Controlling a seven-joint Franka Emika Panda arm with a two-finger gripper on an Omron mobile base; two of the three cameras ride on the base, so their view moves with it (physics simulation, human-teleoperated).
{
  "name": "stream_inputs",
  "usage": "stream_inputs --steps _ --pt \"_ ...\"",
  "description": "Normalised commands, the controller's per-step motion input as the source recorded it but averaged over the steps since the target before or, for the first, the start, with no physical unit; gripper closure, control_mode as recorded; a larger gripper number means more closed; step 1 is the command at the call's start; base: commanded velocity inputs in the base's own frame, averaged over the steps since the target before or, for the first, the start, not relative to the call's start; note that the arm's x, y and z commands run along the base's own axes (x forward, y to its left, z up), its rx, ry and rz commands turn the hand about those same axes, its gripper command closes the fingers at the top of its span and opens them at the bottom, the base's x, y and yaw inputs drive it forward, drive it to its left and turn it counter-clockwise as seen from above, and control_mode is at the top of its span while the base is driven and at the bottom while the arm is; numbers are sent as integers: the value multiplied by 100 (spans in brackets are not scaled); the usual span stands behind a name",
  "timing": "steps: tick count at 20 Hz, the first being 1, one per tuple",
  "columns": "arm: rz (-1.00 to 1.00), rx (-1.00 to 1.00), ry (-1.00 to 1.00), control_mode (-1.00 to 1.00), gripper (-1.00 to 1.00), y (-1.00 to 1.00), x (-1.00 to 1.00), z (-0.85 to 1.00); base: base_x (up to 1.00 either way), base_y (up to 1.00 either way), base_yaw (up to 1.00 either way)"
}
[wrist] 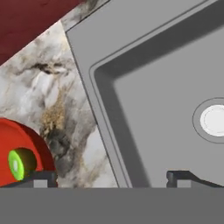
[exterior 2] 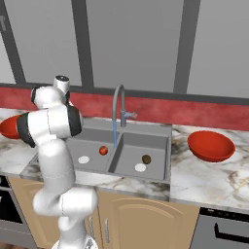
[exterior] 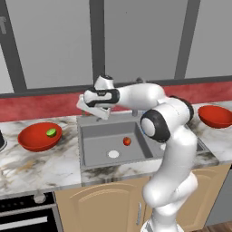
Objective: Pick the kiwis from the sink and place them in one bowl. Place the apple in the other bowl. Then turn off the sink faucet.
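Hand point(wrist: 111, 177) wide open over sink point(wrist: 166, 87) rim (left side).

The white arm point(exterior: 170, 149) bends leftward across mid-frame; its hand point(wrist: 111, 177) points down, fingers point(wrist: 43, 178) spread wide, holding nothing.

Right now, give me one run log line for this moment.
gripper: open, empty | green kiwi: in left bowl | brown kiwi, apple: in sink | faucet: running

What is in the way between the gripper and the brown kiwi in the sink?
The brown kiwi lies in the right basin. The open gripper hangs above the sink's left rim. Between them stand the basin divider, the faucet and its water stream.
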Motion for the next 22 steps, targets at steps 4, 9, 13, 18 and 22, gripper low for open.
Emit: stream_inputs --steps 4,9,13,18,22 --pt "0 0 -17 -100 -100 -76 -80 3 0 0 0" --pt "0 0 -16 -100 -100 -78 -72 10 0 0 0" --pt "-1 0 -9 -100 -100 -89 -49 11 0 0 0" --pt "-2 -2 -4 -100 -100 -83 -38 10 0 0 0" --pt "-6 -7 -1 -100 -100 -79 -28 9 0 0 0"
